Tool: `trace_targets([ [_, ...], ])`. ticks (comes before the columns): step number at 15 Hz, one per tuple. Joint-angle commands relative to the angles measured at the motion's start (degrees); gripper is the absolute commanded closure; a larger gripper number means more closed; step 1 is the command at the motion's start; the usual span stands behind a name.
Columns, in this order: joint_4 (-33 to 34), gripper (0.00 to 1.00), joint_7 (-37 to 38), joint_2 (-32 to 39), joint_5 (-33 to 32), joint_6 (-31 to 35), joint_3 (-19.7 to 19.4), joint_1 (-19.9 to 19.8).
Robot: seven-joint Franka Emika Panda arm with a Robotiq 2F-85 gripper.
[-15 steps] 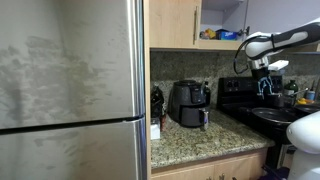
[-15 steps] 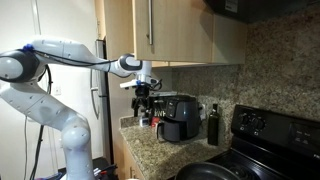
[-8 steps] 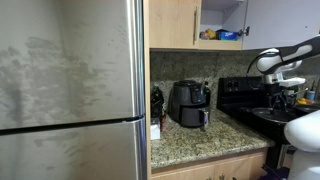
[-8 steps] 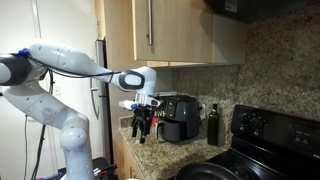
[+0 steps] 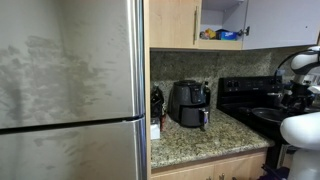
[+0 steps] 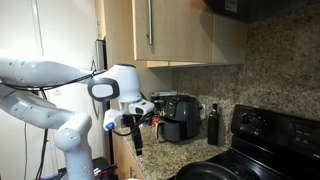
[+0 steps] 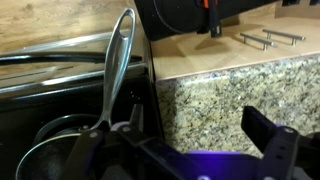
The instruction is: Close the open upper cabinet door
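Note:
The upper cabinet door stands open. In an exterior view its paler inner face [image 5: 282,22] shows to the right of an open shelf holding packets [image 5: 222,33]. In an exterior view its tan outer face [image 6: 185,28] shows with the bar handle [image 6: 150,25] on its left edge. My gripper [image 6: 135,135] hangs well below the door at counter height, pointing down, and shows at the frame edge [image 5: 300,95]. In the wrist view the gripper [image 7: 185,150] is open and empty over the granite counter [image 7: 210,95]. The door is out of the wrist view.
A black air fryer [image 5: 189,103] and a dark bottle [image 6: 212,125] stand on the counter. A black stove [image 6: 265,135] has a pan with a metal handle [image 7: 115,70]. A steel fridge [image 5: 70,90] fills the left.
The arm has dropped from just under the cabinet to counter height and drawn back from the door, with the gripper now pointing down. The door has not moved.

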Motion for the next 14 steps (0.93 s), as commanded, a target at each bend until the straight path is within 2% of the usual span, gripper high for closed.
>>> trace_targets([
  [1,1.46,0.0,0.03,-2.24,4.11,5.57,-2.01,-1.79],
  [9,6.76,0.0,6.06,-1.76,10.81,16.76,-7.17,-4.72],
  [14,12.4,0.0,8.14,-5.42,15.13,20.16,-8.38,-6.55],
])
